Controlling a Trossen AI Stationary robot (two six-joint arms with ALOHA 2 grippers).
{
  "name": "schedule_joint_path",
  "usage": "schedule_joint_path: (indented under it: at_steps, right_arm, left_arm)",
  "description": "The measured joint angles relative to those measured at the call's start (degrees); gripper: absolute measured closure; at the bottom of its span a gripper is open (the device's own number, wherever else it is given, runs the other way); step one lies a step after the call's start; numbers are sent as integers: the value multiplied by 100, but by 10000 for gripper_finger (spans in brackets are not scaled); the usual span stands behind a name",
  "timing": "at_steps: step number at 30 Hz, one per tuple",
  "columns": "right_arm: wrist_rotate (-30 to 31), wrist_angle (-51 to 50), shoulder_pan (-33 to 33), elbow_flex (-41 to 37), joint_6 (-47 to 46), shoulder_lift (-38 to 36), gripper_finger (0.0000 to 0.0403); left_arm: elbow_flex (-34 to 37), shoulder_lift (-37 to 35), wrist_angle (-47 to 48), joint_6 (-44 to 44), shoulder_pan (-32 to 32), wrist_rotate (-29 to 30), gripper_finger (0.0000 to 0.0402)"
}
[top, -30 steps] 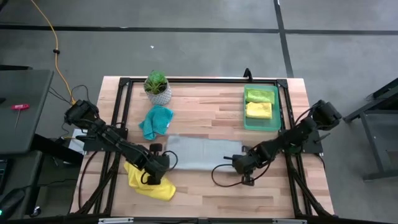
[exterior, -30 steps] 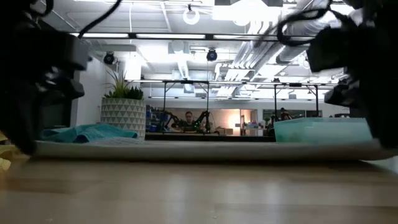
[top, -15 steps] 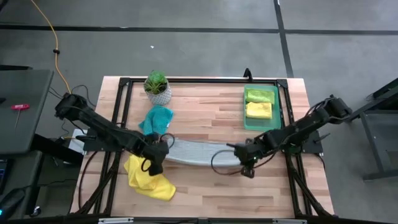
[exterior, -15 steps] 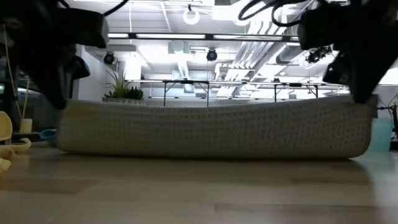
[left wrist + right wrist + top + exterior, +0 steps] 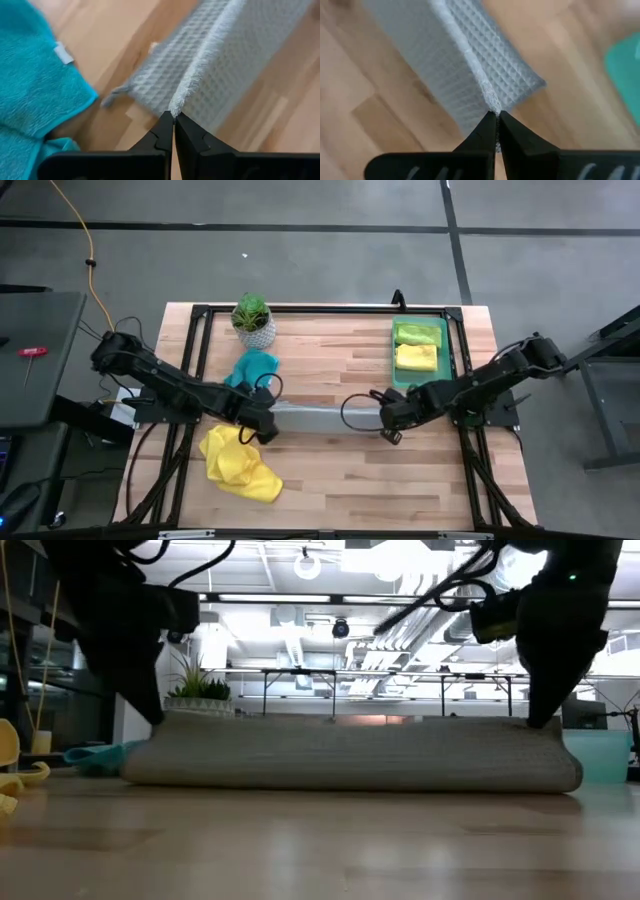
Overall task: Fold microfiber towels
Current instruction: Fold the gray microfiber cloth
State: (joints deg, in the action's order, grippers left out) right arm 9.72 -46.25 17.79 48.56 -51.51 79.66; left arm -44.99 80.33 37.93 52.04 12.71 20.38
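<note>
Grey-white towel [image 5: 325, 418] edge pinched between left gripper [image 5: 268, 427] and right gripper [image 5: 388, 423].

High view straight down over the whole table [image 5: 330, 480], low view level at tabletop height facing the room behind, each wrist view close above the grey-white towel [image 5: 235, 55], shared by all four views, apparently folded double.

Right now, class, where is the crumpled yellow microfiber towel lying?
In the high view, the crumpled yellow microfiber towel lies on the table's near left part, just below the left gripper and the grey-white waffle towel.
</note>
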Motion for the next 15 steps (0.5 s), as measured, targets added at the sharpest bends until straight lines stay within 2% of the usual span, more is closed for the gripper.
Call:
schedule_joint_path:
  at_steps: [7, 15]
  right_arm:
    - [104, 143, -163, -25, -32, 203, 403]
    - [129, 274, -206, -151, -251, 524, 403]
  left_arm:
    - [2, 275, -138, 302, 13, 338, 401]
    - [9, 877, -211, 540, 13, 459, 401]
